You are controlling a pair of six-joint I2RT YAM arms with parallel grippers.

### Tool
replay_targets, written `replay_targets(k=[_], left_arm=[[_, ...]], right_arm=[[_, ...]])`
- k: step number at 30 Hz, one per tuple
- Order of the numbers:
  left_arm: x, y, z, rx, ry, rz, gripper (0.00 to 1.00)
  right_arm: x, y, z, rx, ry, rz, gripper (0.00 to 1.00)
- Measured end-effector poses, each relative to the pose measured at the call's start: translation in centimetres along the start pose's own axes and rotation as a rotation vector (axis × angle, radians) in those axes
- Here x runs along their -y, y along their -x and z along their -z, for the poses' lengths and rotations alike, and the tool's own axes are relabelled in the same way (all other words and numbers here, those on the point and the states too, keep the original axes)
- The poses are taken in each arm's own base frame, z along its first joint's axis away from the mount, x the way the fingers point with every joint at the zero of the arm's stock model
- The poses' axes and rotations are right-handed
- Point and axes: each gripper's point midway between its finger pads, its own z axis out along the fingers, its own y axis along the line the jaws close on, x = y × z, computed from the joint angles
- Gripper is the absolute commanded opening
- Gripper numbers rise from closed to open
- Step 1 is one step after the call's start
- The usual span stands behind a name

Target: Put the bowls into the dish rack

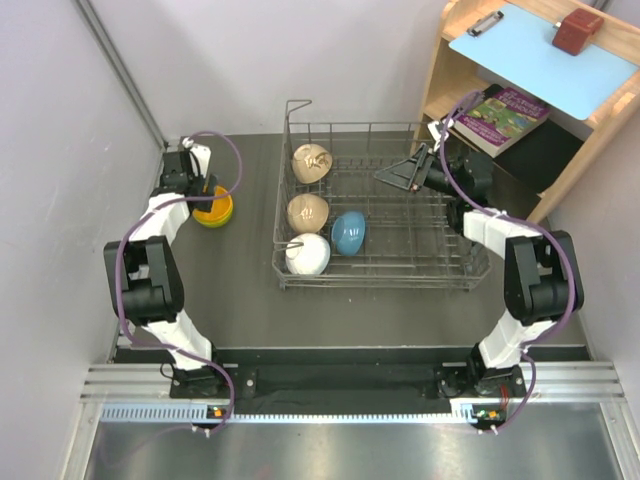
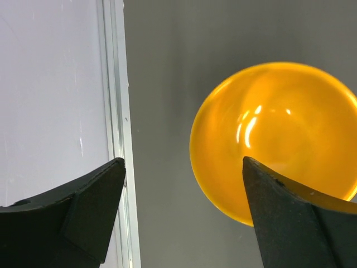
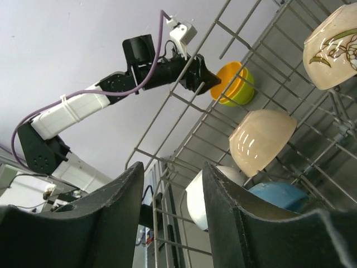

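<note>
Orange bowl (image 2: 273, 139) under wide-open left claw (image 2: 183, 164); right claw (image 3: 173, 167) half-open, empty, over dish rack (image 1: 400, 240).

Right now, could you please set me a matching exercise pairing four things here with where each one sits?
Things:
1. orange bowl
2. blue bowl
3. patterned bowl
4. book

Places:
A. on the wooden shelf
B. in the rack, far end of its left row
C. outside the rack, stacked in a green bowl
D. in the rack, right of the white bowl

Pairs: 1-C, 2-D, 3-B, 4-A.
</note>
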Motion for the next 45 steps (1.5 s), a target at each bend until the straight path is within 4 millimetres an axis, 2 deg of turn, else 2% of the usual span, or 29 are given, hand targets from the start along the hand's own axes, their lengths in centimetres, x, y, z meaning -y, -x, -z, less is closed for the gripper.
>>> replay_targets(k=[2,3,5,17,19,23,24,26,27,28,32,39,43,45], left_arm=[[-0.1,0.3,0.0,0.008,0.000,0.004,0.71],[-0.1,0.4,0.0,0.010,0.000,0.005,0.63],[0.0,0.4,0.0,0.011,-0.003,0.006,0.58],[0.4,0.3,-0.3,0.010,-0.024,0.000,0.50],[0.7,0.0,-0.7,0.000,-0.032,-0.002,0.49],[1.5,-1.4,-2.0,-0.043,-0.052,-0.009,0.40],[1.8,-1.9,-2.3,-0.059,-0.057,-0.010,0.31],[2.0,-2.5,-2.7,-0.083,-0.060,-0.014,0.21],[2.1,-2.4,-2.8,-0.077,-0.066,-0.008,0.07],[2.0,-1.9,-2.9,-0.065,-0.064,-0.005,0.01],[1.0,0.6,-2.1,-0.002,-0.044,0.006,0.00],[1.2,0.0,-1.3,-0.029,-0.069,0.001,0.00],[1.1,0.4,0.7,-0.031,-0.089,0.005,0.00],[0.7,1.4,2.1,-0.010,-0.100,0.009,0.00]], right_arm=[[-0.1,0.0,0.0,-0.003,-0.004,0.006,0.46],[-0.1,0.0,0.1,-0.004,-0.005,0.010,0.46],[-0.2,0.0,0.1,-0.008,-0.010,0.019,0.46],[-0.9,0.3,0.2,-0.027,-0.043,0.069,0.46],[-1.2,0.4,0.3,-0.030,-0.046,0.084,0.46],[-1.8,0.4,0.5,-0.035,-0.050,0.116,0.47],[-2.0,0.5,0.5,-0.035,-0.051,0.127,0.47],[-2.5,0.5,0.7,-0.039,-0.054,0.151,0.48],[-2.7,0.5,0.8,-0.040,-0.055,0.164,0.48],[-2.9,0.5,0.8,-0.042,-0.057,0.172,0.49],[-3.8,0.7,1.0,-0.055,-0.056,0.214,0.51],[-5.2,1.4,1.1,-0.079,-0.063,0.292,0.53],[-6.0,1.8,1.1,-0.098,-0.077,0.345,0.56],[-6.5,2.0,0.9,-0.110,-0.088,0.388,0.58]])
